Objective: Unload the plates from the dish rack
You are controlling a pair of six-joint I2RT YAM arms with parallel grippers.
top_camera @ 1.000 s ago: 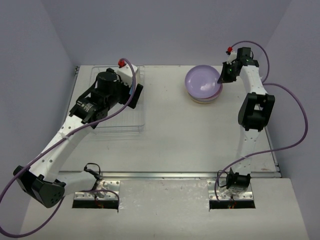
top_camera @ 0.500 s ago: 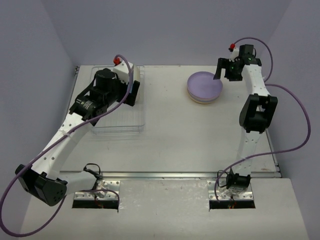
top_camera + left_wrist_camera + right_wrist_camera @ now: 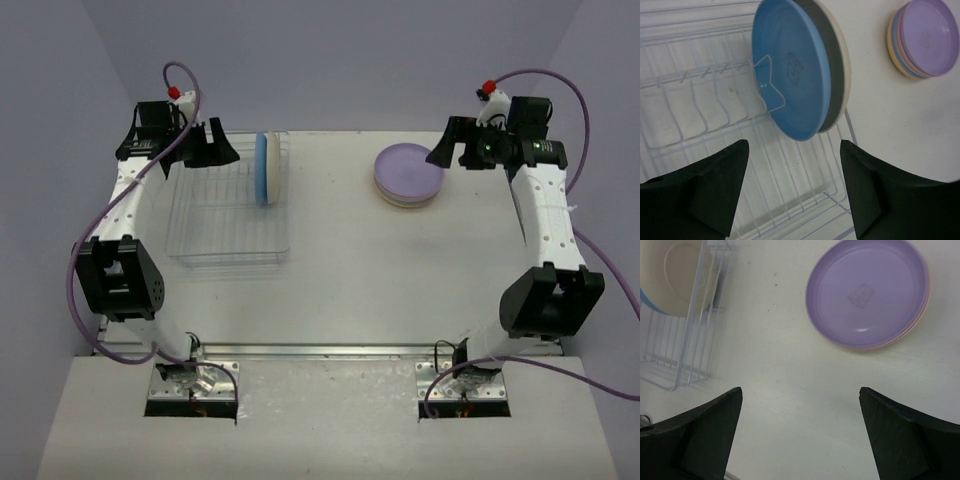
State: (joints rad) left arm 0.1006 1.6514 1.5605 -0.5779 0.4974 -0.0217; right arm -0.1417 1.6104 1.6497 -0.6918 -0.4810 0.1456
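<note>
Left gripper [image 3: 792,150] and right gripper [image 3: 800,395] are held open, empty. Blue plate [image 3: 792,70] and cream plate [image 3: 841,60] are stood upright at the dish rack's [image 3: 225,230] far right corner. The blue rim is best pinched top-down and lifted straight off the prongs.

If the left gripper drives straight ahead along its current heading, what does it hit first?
Most likely the blue plate, which stands on edge in the dish rack directly ahead of the open left gripper. Depth is hard to judge, so it might clip the rack's wires below the plate first.
</note>
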